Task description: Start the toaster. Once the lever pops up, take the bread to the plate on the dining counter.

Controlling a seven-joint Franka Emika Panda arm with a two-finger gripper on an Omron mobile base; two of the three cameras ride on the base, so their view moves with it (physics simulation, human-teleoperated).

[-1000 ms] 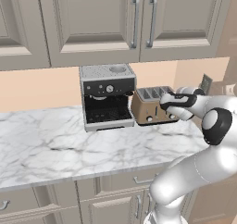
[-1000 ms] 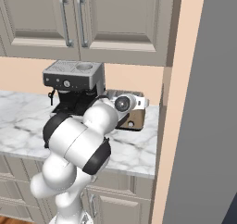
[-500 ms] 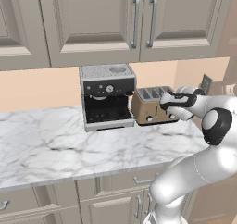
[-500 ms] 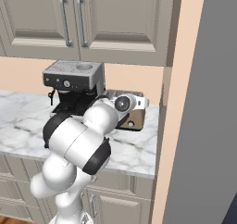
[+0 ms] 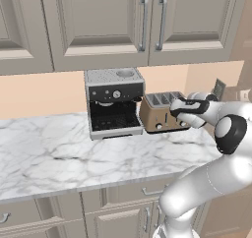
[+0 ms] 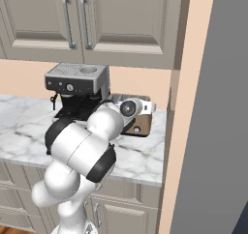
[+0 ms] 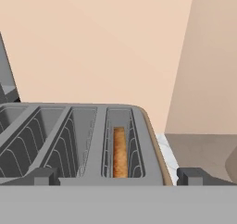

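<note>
Nothing has moved: gripper (image 7: 115, 176) hovers over the toaster (image 5: 161, 111), jaws spread wide, holding nothing. One bread (image 7: 120, 152) slice sits in one of four slots.

**Worktop layout at the toaster**

The toaster (image 5: 160, 112) stands on the marble worktop (image 5: 59, 153), just right of the coffee machine (image 5: 114, 102), beneath the wall cabinets (image 5: 123, 20). The bread (image 7: 120, 152) sits in the toaster's rightmost slot.

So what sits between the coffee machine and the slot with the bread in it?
In the hand view, three bare toaster slots lie between the coffee machine and the slot holding the bread.
</note>
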